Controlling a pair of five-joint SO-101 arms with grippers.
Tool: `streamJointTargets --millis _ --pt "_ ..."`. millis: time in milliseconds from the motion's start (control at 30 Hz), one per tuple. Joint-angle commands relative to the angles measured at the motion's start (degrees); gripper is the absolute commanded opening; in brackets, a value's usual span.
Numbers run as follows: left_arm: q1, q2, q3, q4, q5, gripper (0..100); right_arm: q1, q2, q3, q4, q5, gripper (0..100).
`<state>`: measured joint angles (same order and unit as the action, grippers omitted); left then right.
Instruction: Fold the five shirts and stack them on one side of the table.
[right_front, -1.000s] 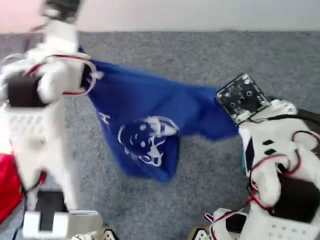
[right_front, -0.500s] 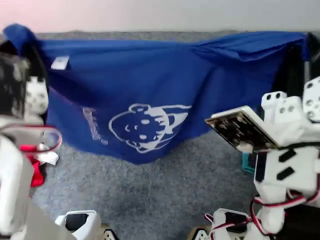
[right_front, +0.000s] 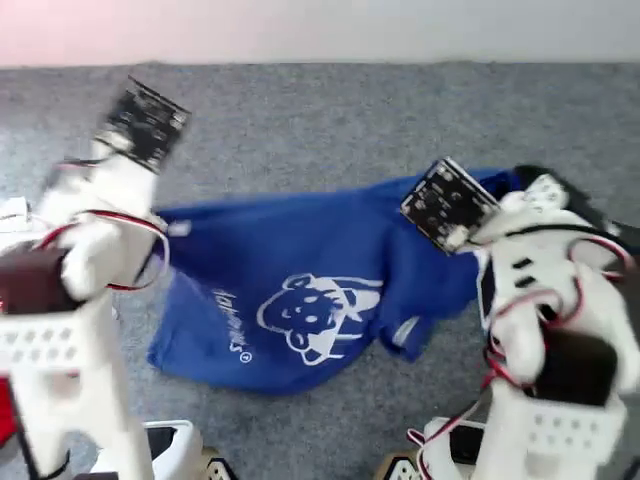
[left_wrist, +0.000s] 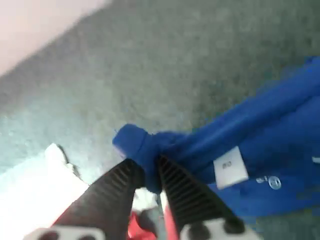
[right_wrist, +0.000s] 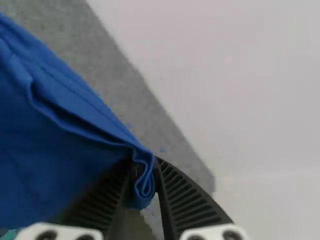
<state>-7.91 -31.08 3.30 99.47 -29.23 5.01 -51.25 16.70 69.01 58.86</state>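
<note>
1. A grey, felt-like table top (right_front: 330, 110) stretches from edge to edge under both arms, with a pale wall behind its far side.
2. A bright blue fabric shirt with a white cartoon print (right_front: 300, 290) is held up over the middle of the table between the two arms. The print faces up and the near hem is bunched into folds.
3. The white left arm (right_front: 90, 250) stands at one end of the shirt and the white right arm (right_front: 540, 290) at the other. Each carries a dark circuit board at its wrist.
4. The left gripper (left_wrist: 146, 169) has its black ribbed fingers pinched on a bunched blue corner of the shirt, which pokes up between the tips.
5. The right gripper (right_wrist: 144, 171) is likewise closed onto a folded blue edge of the shirt. The cloth hangs away from its tips in long pleats.
6. A small white sewn-in label (left_wrist: 230, 167) sits on the shirt near the left gripper, close to the pinched corner, with a bit of white printed lettering just beside it.
</note>
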Motion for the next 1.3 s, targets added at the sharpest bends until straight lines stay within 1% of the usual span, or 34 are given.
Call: streamJointTargets --millis 0,100,167,267,333,433,467,633,733,833,967,1100,1167,1267 --pt "-1.2 -0.2 18.2 0.8 -5.4 1 -0.8 -0.2 6.6 0.0 -2.4 1.0" --pt "-1.3 -0.2 32.0 -1.5 -8.5 1 -1.3 -0.4 12.3 -2.1 -4.0 1.0" --pt "-1.5 -0.2 38.8 -4.2 -9.7 2 -1.2 -0.6 14.6 -2.9 -4.7 1.0" --pt "-1.6 -0.2 42.7 -6.7 -9.9 2 -1.2 -0.6 15.6 -3.0 -5.6 1.0" --pt "-1.6 -0.6 42.6 -6.8 -9.9 6 -1.2 -0.6 15.6 -3.0 -5.8 1.0" --pt "-1.6 -0.7 41.4 -6.8 -9.9 17 0.0 -0.1 15.6 -3.1 -5.8 1.0" --pt "-1.6 -0.7 40.1 -6.5 -9.8 18 0.8 -0.1 15.6 -3.6 -5.8 1.0" --pt "-1.2 -0.6 30.4 -1.1 -10.1 18 5.1 0.0 15.6 -7.5 -5.7 0.9" --pt "-0.7 -0.4 25.3 0.6 -11.3 18 5.3 0.0 15.6 -7.7 -5.8 0.9" --pt "1.5 -0.6 22.6 1.0 -11.5 18 5.4 0.0 16.7 -8.1 -5.8 0.9" --pt "5.2 -0.6 22.6 1.0 -11.5 18 5.6 0.0 17.8 -8.4 -5.8 0.9" --pt "13.2 -0.3 23.8 0.7 -10.8 18 5.5 0.0 18.1 -8.2 -5.8 0.9" --pt "18.6 -0.2 23.9 -0.4 -6.8 18 5.4 0.0 18.1 -8.0 -5.8 0.9" --pt "26.6 -0.1 25.0 -4.7 -0.9 18 5.4 0.0 18.1 -7.9 -5.8 0.9"
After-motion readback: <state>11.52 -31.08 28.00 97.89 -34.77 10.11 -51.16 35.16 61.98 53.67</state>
